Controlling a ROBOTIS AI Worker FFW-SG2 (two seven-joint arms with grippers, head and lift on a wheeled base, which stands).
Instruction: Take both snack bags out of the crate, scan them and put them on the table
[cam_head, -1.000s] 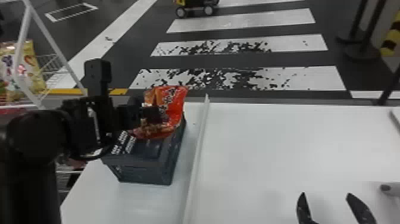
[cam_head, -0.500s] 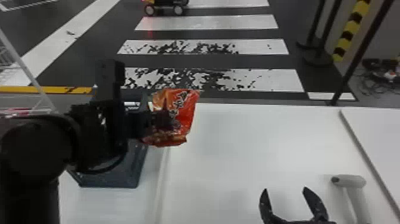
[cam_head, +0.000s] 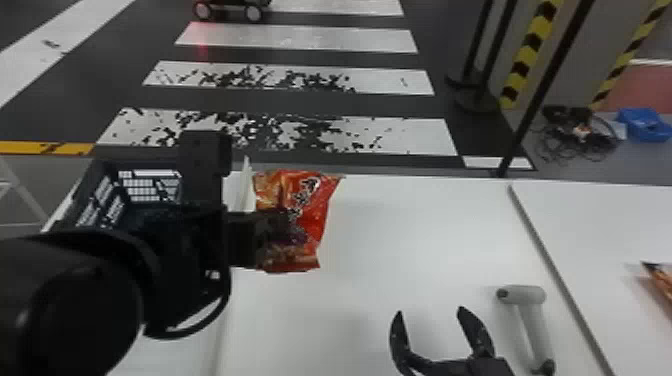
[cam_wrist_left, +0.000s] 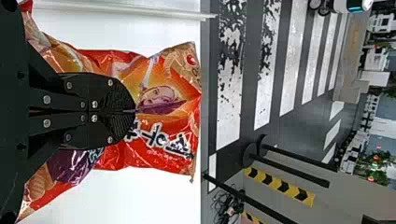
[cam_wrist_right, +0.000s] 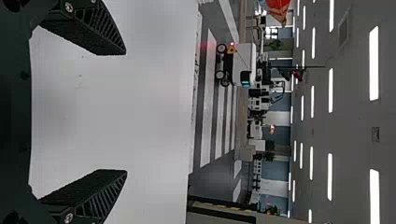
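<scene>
In the head view my left gripper (cam_head: 287, 225) is shut on a red-orange snack bag (cam_head: 320, 210), held over the white table just right of the crate (cam_head: 90, 192). The left wrist view has the left gripper (cam_wrist_left: 133, 111) with its fingers together on the bag (cam_wrist_left: 163, 140), whose printed front faces the camera. My right gripper (cam_head: 430, 325) stands open at the table's front, nothing between its fingers; in the right wrist view the right gripper (cam_wrist_right: 123, 112) is spread wide over white tabletop. A grey-white scanner (cam_head: 522, 295) lies to its right. The left arm partly covers the crate.
An orange package (cam_head: 662, 280) lies on the table section at the far right, past a seam. A raised white strip (cam_head: 245, 185) runs along the table beside the crate. Black posts (cam_head: 545, 90) stand beyond the table's far edge.
The left gripper has carried the bag from above the crate rightwards over the table. The head view has turned right, bringing the orange package into sight. The right gripper stays open.
</scene>
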